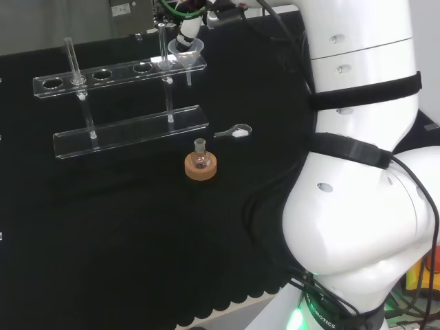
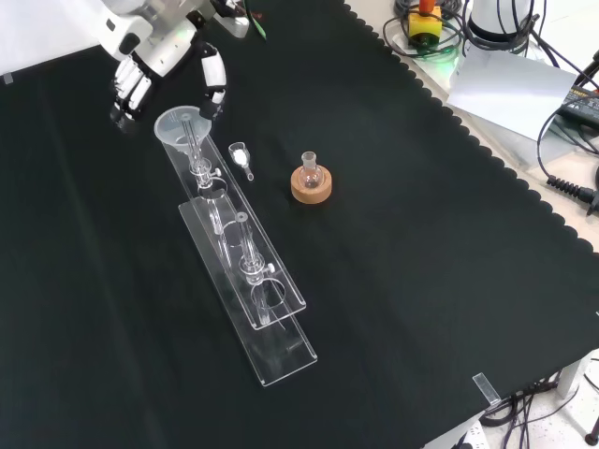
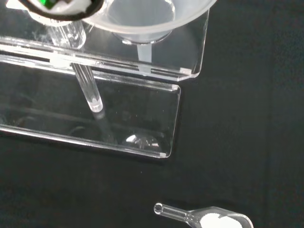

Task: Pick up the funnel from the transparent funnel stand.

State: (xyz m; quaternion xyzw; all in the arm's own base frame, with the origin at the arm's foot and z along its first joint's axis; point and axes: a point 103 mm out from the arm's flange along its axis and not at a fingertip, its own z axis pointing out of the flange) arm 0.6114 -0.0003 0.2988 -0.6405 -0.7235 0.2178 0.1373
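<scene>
A clear plastic funnel [image 1: 185, 51] [image 2: 180, 124] [image 3: 147, 19] sits in the end hole of the transparent funnel stand [image 1: 130, 130] [image 2: 271, 346] [image 3: 142, 118], its stem hanging down through the top shelf. The black and white hand [image 1: 189, 31] [image 2: 154, 47] hovers just above and behind the funnel. Its fingers [image 2: 126, 94] hang fairly straight on one side of the rim, and its thumb [image 2: 214, 84] hangs on the other. They straddle the funnel without closing on it. A blurred part of the hand [image 3: 57, 7] sits beside the funnel's bowl in the wrist view.
A small round flask on a cork ring [image 1: 201, 165] [image 2: 311, 180] stands on the cloth beside the stand. Between them lies a glass scoop with white powder [image 1: 234, 133] [image 2: 241, 157] [image 3: 209, 219]. Upright clear posts [image 1: 72, 65] rise from the stand. Cables and papers [image 2: 515, 84] lie past the cloth's edge.
</scene>
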